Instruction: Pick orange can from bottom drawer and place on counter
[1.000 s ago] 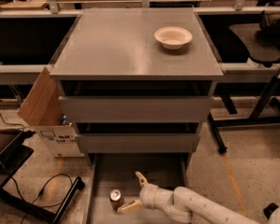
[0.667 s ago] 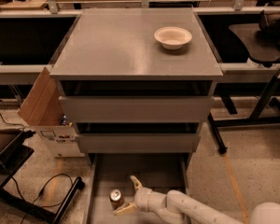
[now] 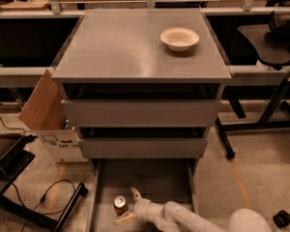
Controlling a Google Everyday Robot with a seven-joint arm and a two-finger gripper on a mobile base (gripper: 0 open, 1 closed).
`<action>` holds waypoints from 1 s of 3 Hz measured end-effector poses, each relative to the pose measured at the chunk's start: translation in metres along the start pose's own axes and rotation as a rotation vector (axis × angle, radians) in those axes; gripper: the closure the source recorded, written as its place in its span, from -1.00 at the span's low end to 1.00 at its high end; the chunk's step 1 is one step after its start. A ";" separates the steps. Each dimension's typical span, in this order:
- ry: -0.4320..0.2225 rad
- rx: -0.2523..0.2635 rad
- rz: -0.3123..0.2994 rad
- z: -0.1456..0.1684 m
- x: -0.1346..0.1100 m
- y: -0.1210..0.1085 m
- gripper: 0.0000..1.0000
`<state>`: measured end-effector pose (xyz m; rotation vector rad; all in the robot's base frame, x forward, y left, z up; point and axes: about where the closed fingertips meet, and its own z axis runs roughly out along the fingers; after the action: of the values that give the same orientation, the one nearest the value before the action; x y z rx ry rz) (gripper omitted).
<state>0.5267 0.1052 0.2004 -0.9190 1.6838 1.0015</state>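
Observation:
The orange can (image 3: pixel 120 205) stands upright on the floor of the open bottom drawer (image 3: pixel 159 178), near its left front. My gripper (image 3: pixel 129 206) reaches in from the lower right on a white arm and is open. One fingertip (image 3: pixel 135 192) is behind the can to its right, the other (image 3: pixel 123 220) is in front of it. The can sits at the mouth of the fingers, and I cannot tell whether they touch it. The counter (image 3: pixel 121 47) is the grey top of the cabinet above.
A white bowl (image 3: pixel 180 38) sits on the counter's back right. Two upper grey drawers (image 3: pixel 140 112) are shut. A cardboard box (image 3: pixel 48 120) leans at the cabinet's left. Cables and a black stand leg (image 3: pixel 63 209) lie on the floor left of the drawer. Black table legs (image 3: pixel 261 124) stand at right.
My gripper has moved down and left toward the can, so its open fingers now flank the can's right side. The can has not moved.

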 end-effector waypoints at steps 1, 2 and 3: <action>0.002 -0.012 -0.003 0.019 0.025 -0.013 -0.62; -0.039 -0.043 0.017 0.037 0.040 -0.012 -0.03; -0.106 -0.082 0.053 0.045 0.042 0.001 0.42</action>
<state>0.5294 0.1412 0.1501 -0.8630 1.5955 1.1420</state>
